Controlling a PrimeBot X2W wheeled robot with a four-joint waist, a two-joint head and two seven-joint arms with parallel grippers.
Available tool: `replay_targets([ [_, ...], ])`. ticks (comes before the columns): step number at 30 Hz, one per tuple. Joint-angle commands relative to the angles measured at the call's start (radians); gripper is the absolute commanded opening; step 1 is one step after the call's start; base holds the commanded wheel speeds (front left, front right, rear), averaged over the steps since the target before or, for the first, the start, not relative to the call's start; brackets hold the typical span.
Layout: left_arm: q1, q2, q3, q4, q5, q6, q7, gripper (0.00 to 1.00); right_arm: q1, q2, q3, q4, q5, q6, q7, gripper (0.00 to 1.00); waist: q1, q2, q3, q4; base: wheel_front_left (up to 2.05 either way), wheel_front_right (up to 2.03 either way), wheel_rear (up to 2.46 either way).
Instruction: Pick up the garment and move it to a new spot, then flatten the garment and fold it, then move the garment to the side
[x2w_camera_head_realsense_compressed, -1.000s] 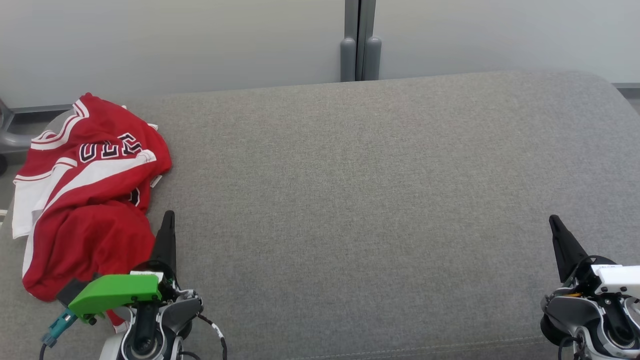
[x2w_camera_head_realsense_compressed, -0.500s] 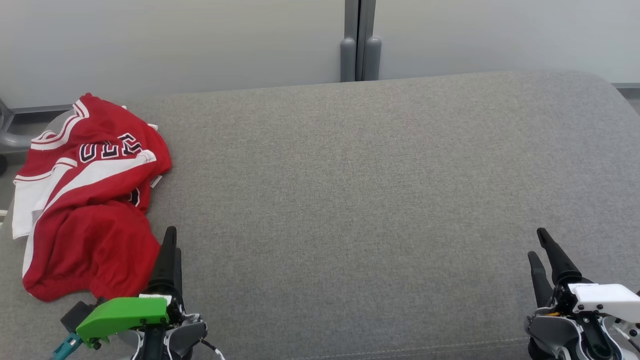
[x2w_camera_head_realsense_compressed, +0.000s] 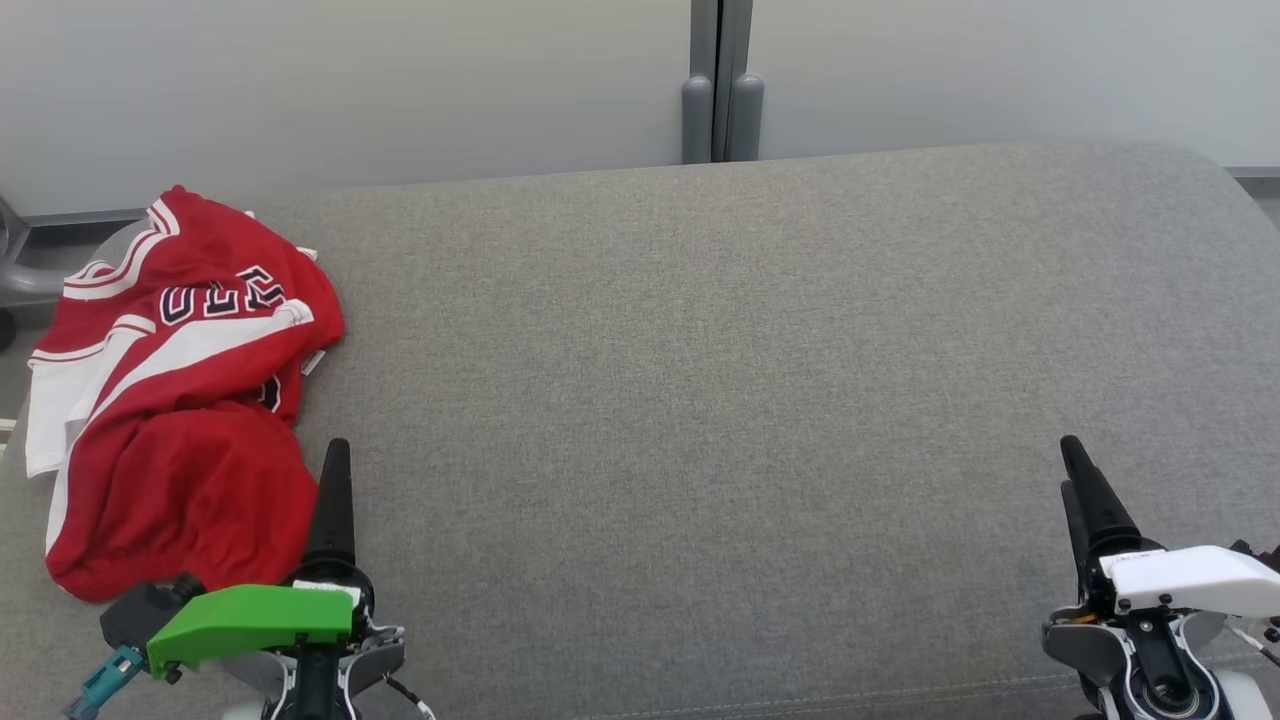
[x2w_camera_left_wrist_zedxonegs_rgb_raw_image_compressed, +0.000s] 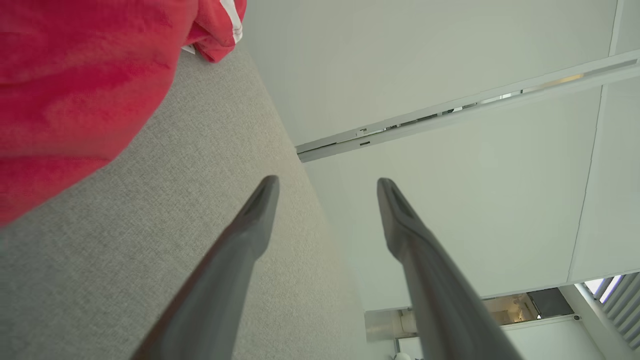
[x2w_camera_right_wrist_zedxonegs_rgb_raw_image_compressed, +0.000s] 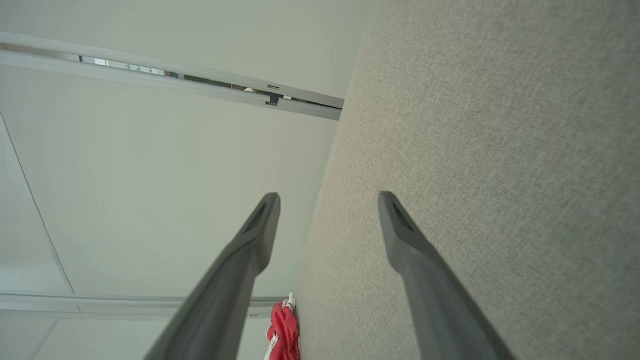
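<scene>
The crumpled red and white garment (x2w_camera_head_realsense_compressed: 180, 400) lies at the left edge of the head view on the grey cushion (x2w_camera_head_realsense_compressed: 700, 400). The left gripper (x2w_camera_head_realsense_compressed: 335, 450), lower left, stands just beside the garment with its 2 fingers (x2w_camera_left_wrist_zedxonegs_rgb_raw_image_compressed: 250, 225) spread wide and nothing between them. The right gripper (x2w_camera_head_realsense_compressed: 1070, 455), lower right, is well apart from the garment, likewise spread wide and empty.
</scene>
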Motion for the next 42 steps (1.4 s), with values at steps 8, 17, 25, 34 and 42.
replay_targets([
  [8,0.015,0.003,0.012,-0.060,0.206,0.019,-0.027,1.00,0.003,-0.011,0.055,-0.073,-0.235,0.000,-0.049,1.00,0.0000,0.0000,-0.001,0.003,0.00,0.00,0.00],
  [17,0.040,0.014,0.021,-0.092,0.435,0.036,-0.049,1.00,0.016,-0.013,0.107,-0.102,-0.449,0.000,-0.092,1.00,0.0000,0.0000,-0.001,0.006,0.00,0.00,0.00],
  [25,0.065,0.031,0.024,-0.105,0.579,0.056,-0.065,1.00,0.025,-0.014,0.144,-0.111,-0.586,0.000,-0.122,1.00,0.0000,0.0000,-0.003,0.007,0.00,0.00,0.00],
  [34,0.096,0.044,0.022,-0.088,0.710,0.075,-0.084,1.00,0.033,-0.014,0.192,-0.105,-0.724,0.001,-0.158,1.00,0.0000,0.0000,-0.013,0.007,0.00,0.00,0.00],
  [42,0.124,0.054,0.027,-0.080,0.803,0.091,-0.099,1.00,0.035,-0.016,0.228,-0.090,-0.827,0.001,-0.189,1.00,0.0000,0.0000,-0.022,0.005,0.00,0.00,0.00],
])
